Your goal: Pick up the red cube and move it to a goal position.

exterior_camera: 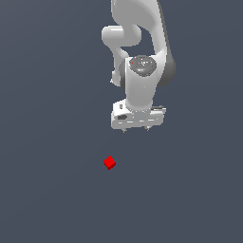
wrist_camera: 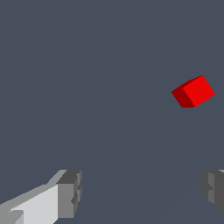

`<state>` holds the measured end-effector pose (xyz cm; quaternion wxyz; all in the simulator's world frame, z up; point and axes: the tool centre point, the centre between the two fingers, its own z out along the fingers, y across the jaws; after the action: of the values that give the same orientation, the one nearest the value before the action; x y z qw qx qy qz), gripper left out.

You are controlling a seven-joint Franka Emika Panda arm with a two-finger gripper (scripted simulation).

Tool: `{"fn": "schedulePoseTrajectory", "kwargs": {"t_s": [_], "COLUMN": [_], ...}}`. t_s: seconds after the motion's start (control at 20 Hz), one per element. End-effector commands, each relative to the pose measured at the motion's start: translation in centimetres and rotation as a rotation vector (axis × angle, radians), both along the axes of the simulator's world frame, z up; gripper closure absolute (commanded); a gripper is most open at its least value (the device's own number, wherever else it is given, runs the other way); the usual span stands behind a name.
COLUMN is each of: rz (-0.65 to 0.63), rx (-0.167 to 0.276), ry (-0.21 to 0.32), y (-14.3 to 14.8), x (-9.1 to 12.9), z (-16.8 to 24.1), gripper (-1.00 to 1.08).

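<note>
red cube (exterior_camera: 109, 163) sits lower centre of ext view, apart from gripper (exterior_camera: 135, 128) above it. gripper spread wide, empty. cube prob light, rigid, smooth; looks turned vs fingers (wrist_camera: 69, 194), so pinch 2 opposite flat faces, not corners.

Flat, even, dim light; sharp renders without cast shadows.

Smooth matt red cube (exterior_camera: 109, 163); glossy white arm (exterior_camera: 140, 85) casing.
</note>
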<state>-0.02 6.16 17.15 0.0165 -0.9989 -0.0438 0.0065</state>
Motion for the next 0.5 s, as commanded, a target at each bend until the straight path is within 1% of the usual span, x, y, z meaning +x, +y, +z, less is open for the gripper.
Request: {"fn": "schedulePoseTrajectory", "kwargs": {"t_s": [0.0, 0.45], "rz": [0.0, 0.042], "rx": [0.0, -0.002], "ry": [0.0, -0.002], "y": [0.0, -1.0], "x": [0.0, 0.3], "z": [0.0, -1.1], "gripper": [-0.92, -0.92]}}
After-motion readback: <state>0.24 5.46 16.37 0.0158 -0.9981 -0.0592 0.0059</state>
